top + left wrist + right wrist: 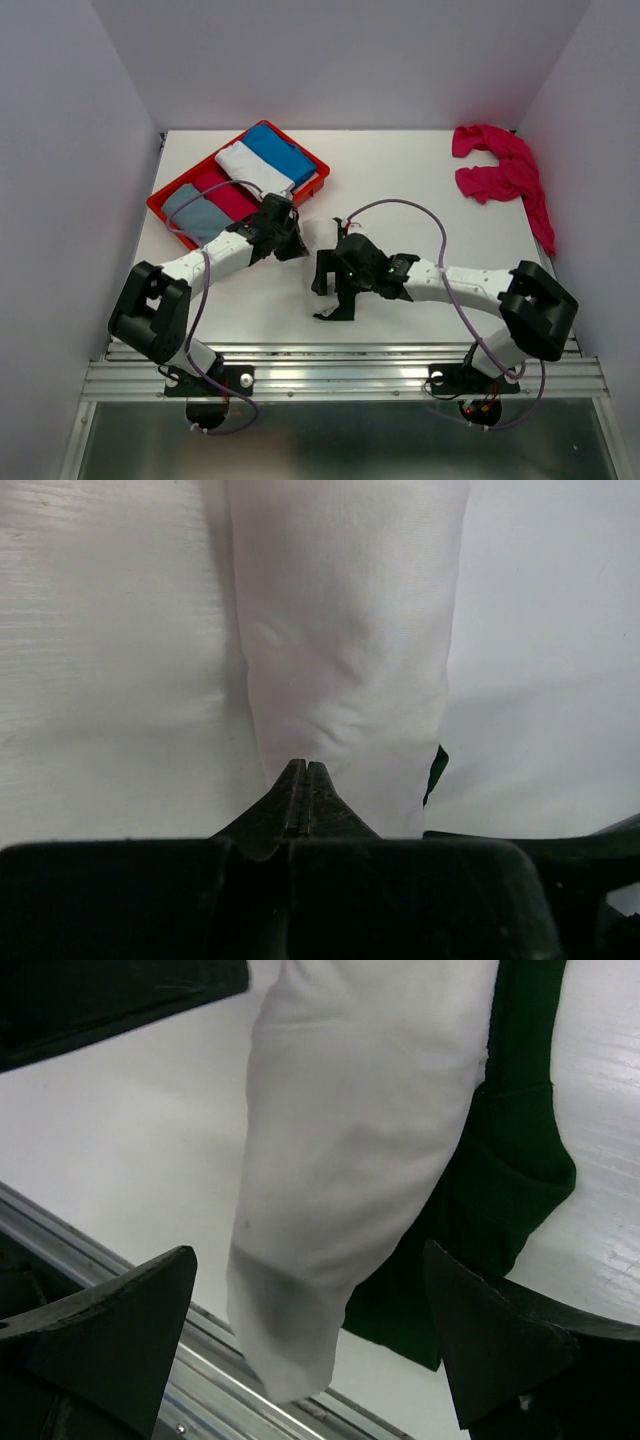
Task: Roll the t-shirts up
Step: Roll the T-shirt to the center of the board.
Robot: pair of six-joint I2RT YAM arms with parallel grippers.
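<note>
The white t-shirt with dark green sleeves [350, 1160] lies as a narrow roll between my two grippers. In the top view it barely shows against the white table, apart from its dark sleeve [335, 311]. My left gripper [305, 767] is shut, its tips above the left edge of the white roll [350, 630], towards its far end; I see no cloth between the jaws. My right gripper [310, 1340] is open, one finger on each side of the roll's end and green sleeve [510, 1160]. A magenta-pink t-shirt [503, 172] lies crumpled at the back right.
A red tray [168, 212] at the back left holds folded blue, white, pink and grey cloths. The metal rail of the table's near edge [150, 1380] lies just below the right gripper. Walls close in on three sides.
</note>
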